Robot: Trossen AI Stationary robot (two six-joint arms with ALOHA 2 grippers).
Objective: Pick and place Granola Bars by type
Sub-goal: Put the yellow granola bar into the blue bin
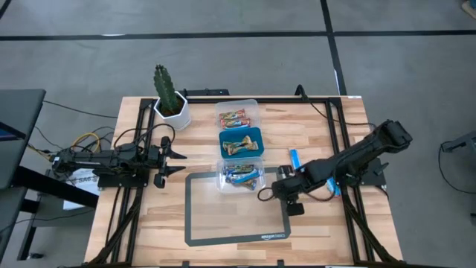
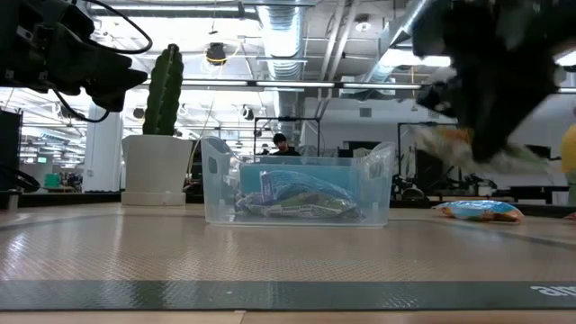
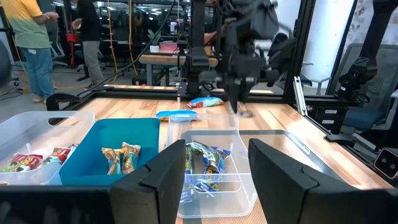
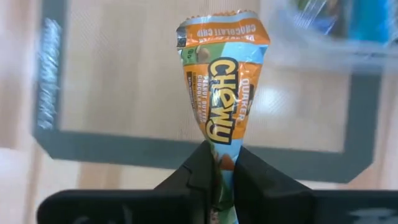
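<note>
My right gripper (image 1: pixel 264 195) hangs over the dark-edged mat (image 1: pixel 197 223), shut on a granola bar (image 4: pixel 224 106) in an orange-and-green wrapper. Three tubs stand in a row at the table's middle: a far clear one (image 1: pixel 236 115) with red-and-green bars, a blue one (image 1: pixel 239 141) with brown-gold bars, and a near clear one (image 1: pixel 239 177) with blue bars. A loose blue bar (image 1: pixel 295 158) lies flat on the wood to their right. My left gripper (image 1: pixel 175 160) waits open and level at the table's left, holding nothing. My right gripper pinches one end of the bar (image 4: pixel 222 158) between its two fingers, where the wrapper is squeezed narrow. The fingers slant steeply down from the table's right side and lie along the bar. The bar sticks out past the fingertips, lifted clear above the mat.
A potted cactus (image 1: pixel 169 100) stands at the far left of the table. Black frame rails (image 1: pixel 338 112) run along the table's edges. Another loose blue bar (image 3: pixel 204 101) lies on the wood to the right of the tubs. People stand in the room behind.
</note>
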